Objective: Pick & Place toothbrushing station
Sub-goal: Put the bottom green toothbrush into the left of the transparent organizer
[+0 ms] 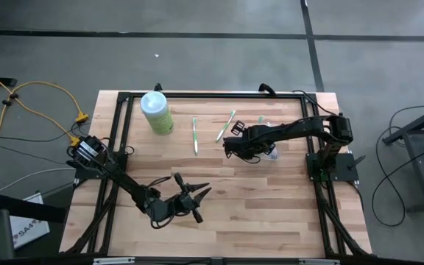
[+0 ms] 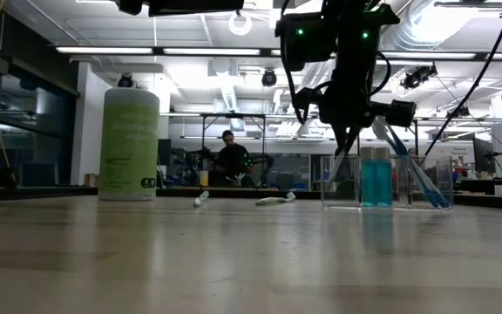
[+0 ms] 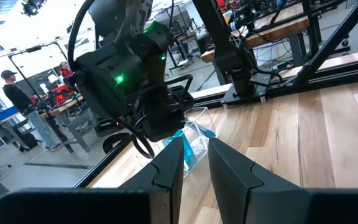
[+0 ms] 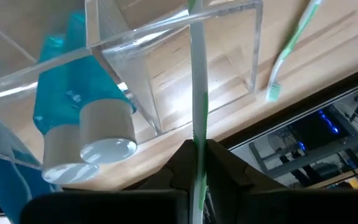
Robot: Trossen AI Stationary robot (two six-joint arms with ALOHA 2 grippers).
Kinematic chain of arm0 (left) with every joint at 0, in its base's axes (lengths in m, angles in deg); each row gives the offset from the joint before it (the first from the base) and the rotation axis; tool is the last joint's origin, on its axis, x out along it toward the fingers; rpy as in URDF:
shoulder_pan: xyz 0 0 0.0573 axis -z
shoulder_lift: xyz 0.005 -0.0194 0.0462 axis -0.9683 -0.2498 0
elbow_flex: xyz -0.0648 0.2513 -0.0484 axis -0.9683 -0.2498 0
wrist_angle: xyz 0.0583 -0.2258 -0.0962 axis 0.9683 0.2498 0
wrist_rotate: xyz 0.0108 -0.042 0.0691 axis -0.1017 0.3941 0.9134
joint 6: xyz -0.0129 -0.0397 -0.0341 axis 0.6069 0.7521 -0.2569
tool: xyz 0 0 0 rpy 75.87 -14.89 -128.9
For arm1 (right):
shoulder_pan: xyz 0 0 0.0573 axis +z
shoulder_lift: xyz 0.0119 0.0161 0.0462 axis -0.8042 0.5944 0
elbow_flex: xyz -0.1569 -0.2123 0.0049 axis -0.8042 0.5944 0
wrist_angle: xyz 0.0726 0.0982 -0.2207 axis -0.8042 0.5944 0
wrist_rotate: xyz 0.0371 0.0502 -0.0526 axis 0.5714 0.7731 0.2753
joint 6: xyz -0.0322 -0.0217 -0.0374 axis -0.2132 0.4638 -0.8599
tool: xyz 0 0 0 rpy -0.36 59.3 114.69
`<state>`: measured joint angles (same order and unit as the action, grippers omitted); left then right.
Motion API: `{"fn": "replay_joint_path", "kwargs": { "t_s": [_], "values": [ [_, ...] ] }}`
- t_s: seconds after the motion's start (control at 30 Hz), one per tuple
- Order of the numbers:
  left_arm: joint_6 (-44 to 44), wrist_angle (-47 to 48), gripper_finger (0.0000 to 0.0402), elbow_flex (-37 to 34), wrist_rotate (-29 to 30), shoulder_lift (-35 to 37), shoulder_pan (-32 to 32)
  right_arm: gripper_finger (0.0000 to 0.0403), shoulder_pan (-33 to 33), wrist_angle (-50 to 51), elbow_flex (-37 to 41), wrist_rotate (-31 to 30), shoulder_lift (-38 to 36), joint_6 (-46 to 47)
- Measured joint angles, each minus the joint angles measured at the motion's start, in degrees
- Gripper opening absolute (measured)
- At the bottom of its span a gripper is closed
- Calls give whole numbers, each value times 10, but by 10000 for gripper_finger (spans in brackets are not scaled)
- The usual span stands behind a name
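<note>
The see-through holder point(image 1: 272, 153) stands on the table's right half. It also shows in the low view point(image 2: 356, 183) and the right wrist view point(image 4: 166, 31). It holds a blue tube with a white cap point(image 4: 61, 118) and a leaning blue toothbrush point(image 2: 418, 179). My right gripper point(image 4: 197, 149) is just above the holder point(image 2: 353, 126), shut on a green-and-white toothbrush point(image 4: 197, 81). My left gripper point(image 1: 188, 197) is open and empty near the table's front, left of centre. My right gripper pinches the toothbrush's handle point(image 4: 197, 134) between its two fingers. The fingers come from above and the brush runs on past them, along their line. The brush slants down point(image 2: 342, 161) into the holder; whether its lower end rests on anything I cannot tell.
A pale-green bottle with a white cap point(image 1: 157, 112) stands at the far left. Two toothbrushes point(image 1: 195, 135) point(image 1: 224, 125) lie flat on the table's far middle. People show in the room beyond.
</note>
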<state>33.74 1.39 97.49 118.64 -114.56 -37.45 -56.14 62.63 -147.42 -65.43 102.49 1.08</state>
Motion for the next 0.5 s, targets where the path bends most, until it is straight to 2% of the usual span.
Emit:
{"fn": "replay_joint_path", "kwargs": {
  "t_s": [0.5],
  "values": [
    [-5,0,70,0,0,0,0,25,0,4,0,1,0,-2]
  ]
}}
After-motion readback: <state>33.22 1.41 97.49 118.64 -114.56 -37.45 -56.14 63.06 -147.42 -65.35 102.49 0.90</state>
